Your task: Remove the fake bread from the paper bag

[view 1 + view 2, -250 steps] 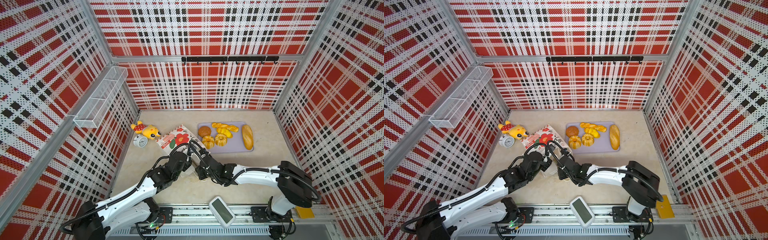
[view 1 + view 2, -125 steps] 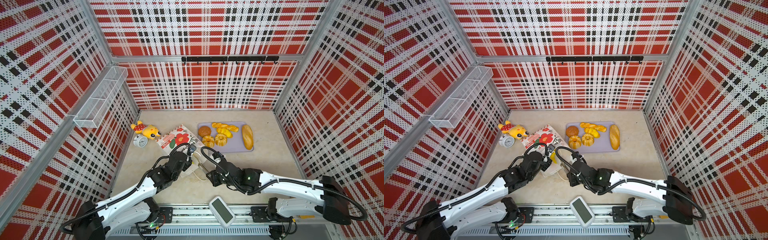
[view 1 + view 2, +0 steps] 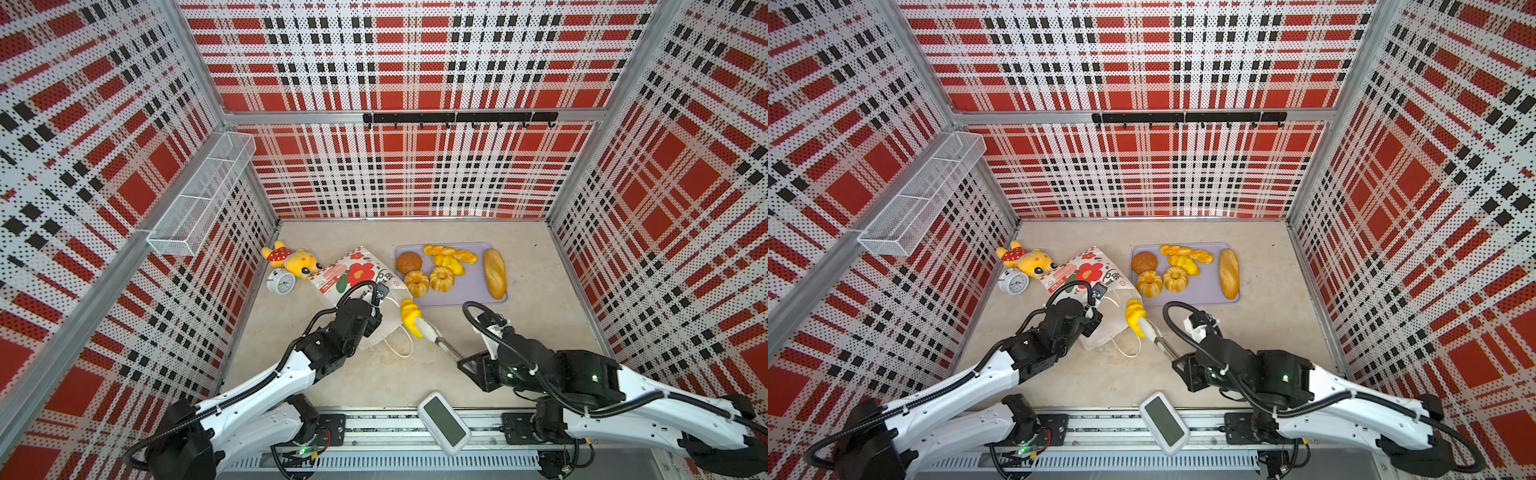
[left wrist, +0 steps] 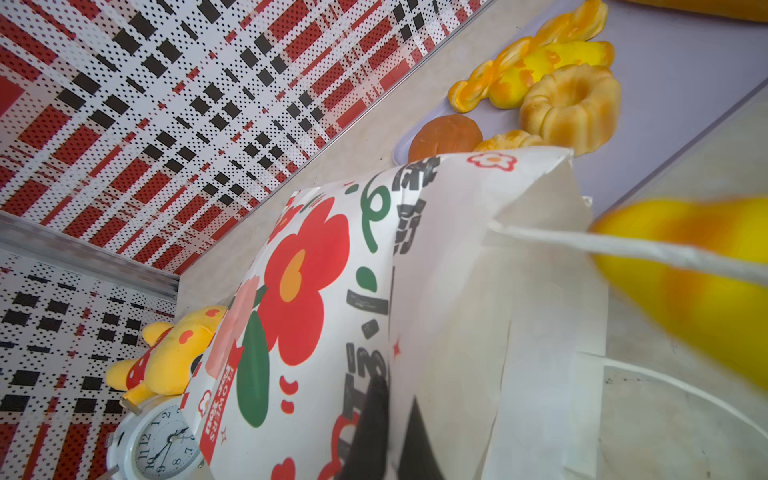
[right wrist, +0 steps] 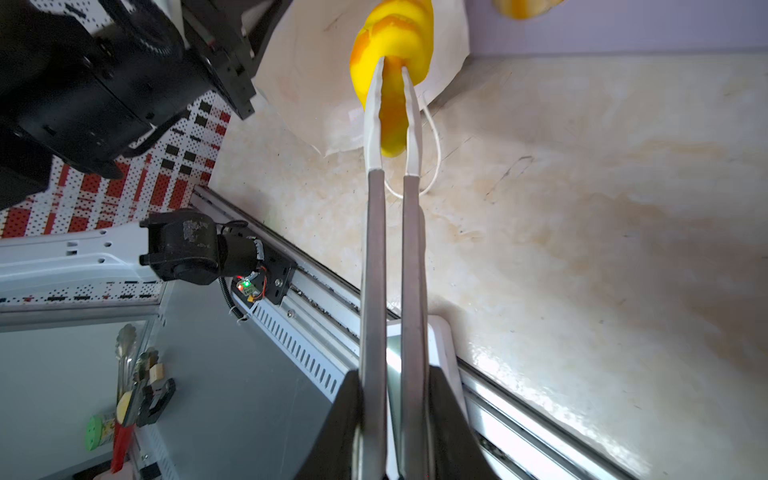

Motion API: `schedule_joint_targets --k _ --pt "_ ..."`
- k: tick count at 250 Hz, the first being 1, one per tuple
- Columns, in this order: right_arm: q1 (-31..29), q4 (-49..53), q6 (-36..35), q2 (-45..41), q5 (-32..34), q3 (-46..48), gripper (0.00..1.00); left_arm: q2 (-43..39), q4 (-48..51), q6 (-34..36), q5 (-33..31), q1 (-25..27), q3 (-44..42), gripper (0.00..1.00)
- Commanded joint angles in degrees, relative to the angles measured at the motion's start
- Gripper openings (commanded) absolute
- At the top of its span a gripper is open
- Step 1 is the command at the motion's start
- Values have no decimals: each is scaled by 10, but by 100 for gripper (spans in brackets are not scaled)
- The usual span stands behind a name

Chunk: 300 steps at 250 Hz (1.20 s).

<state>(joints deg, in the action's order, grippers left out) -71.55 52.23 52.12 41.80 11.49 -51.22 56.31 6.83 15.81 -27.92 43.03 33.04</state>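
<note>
The paper bag lies on its side beside the purple tray, which already carries other loaves. The left gripper is closed, apparently pinching the bag's mouth edge. The right gripper is clamped on metal tongs, and their tips squeeze a yellow twisted roll just outside the mouth. Carry it level to bare tray with an even squeeze, clear of the cord handle.
</note>
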Motion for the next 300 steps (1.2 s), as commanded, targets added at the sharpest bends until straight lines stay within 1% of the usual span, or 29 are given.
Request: schedule_joint_targets --k 1,21,33,60,105,117,129,148,151,160,191,238,245,249,261,300 --pt "6 59 -8 13 90 -68 0 -7 -6 25 -10 -3 -1 0" --pt "23 85 -23 60 129 -120 0 -13 13 49 -19 0 0 0" --pt "47 90 -40 83 137 -140 0 -16 21 58 -29 4 1 0" --pt "135 60 -94 108 102 -145 0 -27 37 67 -37 15 0 0" --pt "324 1 -178 123 3 -93 0 -39 42 67 -56 38 -11 0" --pt "362 -8 -196 129 -6 -81 0 -38 45 69 -57 42 -10 0" --pt "387 -19 -213 137 -7 -71 0 -37 48 70 -60 46 -8 0" --pt "412 -39 -233 150 -7 -53 0 -37 49 71 -57 48 -9 0" --pt "415 -43 -235 152 -20 -50 0 -37 47 71 -56 48 -10 0" --pt "423 -55 -239 160 -29 -42 0 -38 45 71 -54 49 -13 0" --pt "433 -103 -249 184 -45 -13 0 -36 41 68 -55 51 -13 0" --pt "451 -141 -262 230 -52 -4 0 -33 40 60 -55 52 -14 0" --pt "453 -143 -262 235 -49 -4 0 -32 39 59 -54 52 -15 0" --pt "454 -144 -278 238 -47 -6 0 -34 39 59 -54 52 -15 0" --pt "459 -145 -286 246 -45 -9 0 -34 38 55 -53 52 -16 0" --pt "475 -127 -300 263 -31 -17 0 -32 38 46 -54 52 -16 0"
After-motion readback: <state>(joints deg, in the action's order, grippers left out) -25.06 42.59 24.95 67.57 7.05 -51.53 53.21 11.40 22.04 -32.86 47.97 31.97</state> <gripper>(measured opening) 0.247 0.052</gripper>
